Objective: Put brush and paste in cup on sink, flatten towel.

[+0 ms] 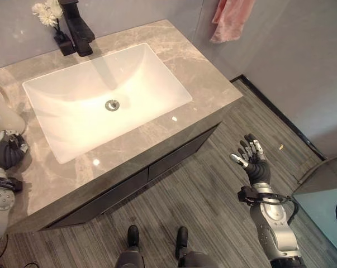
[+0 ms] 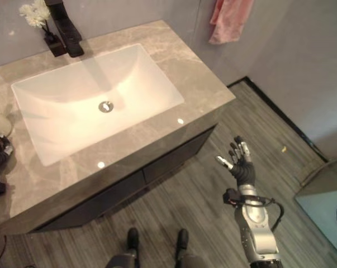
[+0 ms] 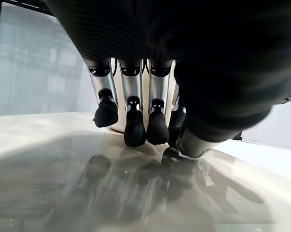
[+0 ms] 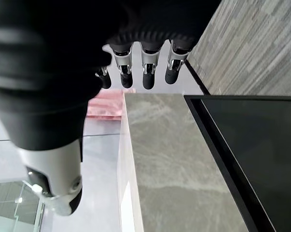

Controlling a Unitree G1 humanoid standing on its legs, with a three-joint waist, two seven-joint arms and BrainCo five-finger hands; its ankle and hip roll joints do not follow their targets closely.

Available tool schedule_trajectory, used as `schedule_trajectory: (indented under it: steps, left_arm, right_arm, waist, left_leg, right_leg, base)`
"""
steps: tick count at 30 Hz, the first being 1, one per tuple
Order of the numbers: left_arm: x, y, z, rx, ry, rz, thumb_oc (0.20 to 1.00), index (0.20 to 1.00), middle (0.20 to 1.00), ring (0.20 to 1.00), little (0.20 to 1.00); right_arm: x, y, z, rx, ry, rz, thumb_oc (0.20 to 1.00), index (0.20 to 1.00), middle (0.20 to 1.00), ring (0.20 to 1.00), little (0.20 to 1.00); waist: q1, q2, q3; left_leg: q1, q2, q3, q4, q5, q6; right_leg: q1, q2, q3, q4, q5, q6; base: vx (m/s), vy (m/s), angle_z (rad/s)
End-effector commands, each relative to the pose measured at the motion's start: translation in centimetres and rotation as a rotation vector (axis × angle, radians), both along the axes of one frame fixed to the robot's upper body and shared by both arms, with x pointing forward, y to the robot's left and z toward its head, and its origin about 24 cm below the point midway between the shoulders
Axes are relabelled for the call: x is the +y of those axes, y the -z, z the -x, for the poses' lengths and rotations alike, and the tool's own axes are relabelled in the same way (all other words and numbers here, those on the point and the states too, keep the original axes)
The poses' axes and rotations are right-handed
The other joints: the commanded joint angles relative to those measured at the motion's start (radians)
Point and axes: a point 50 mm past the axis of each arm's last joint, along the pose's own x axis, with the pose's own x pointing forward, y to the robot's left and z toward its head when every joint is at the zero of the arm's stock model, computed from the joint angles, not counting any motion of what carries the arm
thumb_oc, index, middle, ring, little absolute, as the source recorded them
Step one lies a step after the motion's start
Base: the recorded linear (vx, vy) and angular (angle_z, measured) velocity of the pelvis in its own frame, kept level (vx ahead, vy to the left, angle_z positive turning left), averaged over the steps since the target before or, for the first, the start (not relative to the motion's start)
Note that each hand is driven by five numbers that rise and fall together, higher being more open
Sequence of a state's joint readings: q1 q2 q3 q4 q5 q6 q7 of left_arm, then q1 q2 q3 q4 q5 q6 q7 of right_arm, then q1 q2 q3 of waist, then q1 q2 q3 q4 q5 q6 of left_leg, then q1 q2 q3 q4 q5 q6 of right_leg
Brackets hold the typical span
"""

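One pink towel (image 1: pixel 231 19) hangs bunched on the wall at 1 o'clock. One white sink (image 1: pixel 101 97) sits in the marble surface (image 1: pixel 204 84). The left robot hand (image 1: pixel 9 149) rests at 9 o'clock with fingers curled, empty; the right robot hand (image 1: pixel 251 159) is spread open at 4 o'clock.

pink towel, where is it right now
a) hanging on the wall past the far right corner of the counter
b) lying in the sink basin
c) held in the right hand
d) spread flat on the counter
a: the pink towel hangs bunched on the grey wall beyond the counter, while the basin holds nothing and the right hand is open over the floor, holding nothing.
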State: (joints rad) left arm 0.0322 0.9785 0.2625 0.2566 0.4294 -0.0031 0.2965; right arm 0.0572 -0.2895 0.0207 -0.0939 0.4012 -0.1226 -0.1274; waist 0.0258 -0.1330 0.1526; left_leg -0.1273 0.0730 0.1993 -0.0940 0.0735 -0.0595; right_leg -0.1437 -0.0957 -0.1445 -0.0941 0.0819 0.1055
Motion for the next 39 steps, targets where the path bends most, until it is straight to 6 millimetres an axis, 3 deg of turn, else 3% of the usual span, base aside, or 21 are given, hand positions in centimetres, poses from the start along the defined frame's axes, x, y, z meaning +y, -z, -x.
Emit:
schedule_trajectory:
  steps: [1, 10, 26, 29, 39]
  left_arm:
    - [1.8, -2.4, -0.3, -0.031, -0.071, -0.029, 0.2, 0.2, 0.2, 0.2, 0.2]
    - [2.7, -5.9, -0.6, -0.068, -0.096, -0.102, 0.2, 0.2, 0.2, 0.2, 0.2]
    - [2.9, -8.6, -0.7, -0.118, -0.102, -0.145, 0.2, 0.2, 0.2, 0.2, 0.2]
    - [2.7, -8.8, -0.9, -0.119, -0.091, -0.154, 0.2, 0.2, 0.2, 0.2, 0.2]
    - [1.1, -6.4, -1.1, -0.035, -0.022, -0.158, 0.2, 0.2, 0.2, 0.2, 0.2]
  right_arm:
    - [-0.8, -3.2, -0.3, -0.171, 0.02, -0.011, 1.0, 1.0, 1.0, 1.0, 1.0]
    - [-1.0, -2.8, 0.0, -0.156, 0.025, -0.013, 1.0, 1.0, 1.0, 1.0, 1.0]
    - [-0.7, -2.5, 0.3, -0.146, 0.013, -0.008, 1.0, 1.0, 1.0, 1.0, 1.0]
    - [-0.7, -2.3, 0.4, -0.137, 0.013, -0.012, 1.0, 1.0, 1.0, 1.0, 1.0]
    - [-0.1, -2.2, 0.2, -0.133, -0.011, -0.018, 1.0, 1.0, 1.0, 1.0, 1.0]
  waist:
    - [-0.018, -0.024, 0.035]
    - [-0.03, -0.06, 0.04]
    - [-0.038, -0.093, 0.042]
    - [-0.038, -0.096, 0.041]
    - [-0.016, -0.097, 0.034]
  left_leg:
    - [0.06, 0.02, -0.114, 0.007, -0.149, 0.0]
    - [0.037, 0.018, -0.107, 0.007, -0.148, 0.009]
    - [0.027, 0.015, -0.09, 0.007, -0.155, 0.019]
    - [0.026, 0.016, -0.095, 0.007, -0.155, 0.019]
    - [0.058, 0.023, -0.092, 0.007, -0.169, 0.014]
  right_leg:
    - [0.049, -0.056, -0.052, 0.007, -0.067, 0.107]
    - [0.025, -0.061, -0.039, 0.007, -0.04, 0.125]
    - [0.003, -0.066, -0.022, 0.007, -0.009, 0.142]
    - [0.003, -0.064, -0.027, 0.007, -0.008, 0.143]
    - [0.027, -0.058, -0.045, 0.007, -0.032, 0.133]
  base:
    - [0.01, 0.032, -0.1]
    - [0.0, 0.008, -0.01]
    - [0.0, 0.012, -0.04]
    - [0.0, 0.0, 0.0]
    - [0.01, -0.017, 0.01]
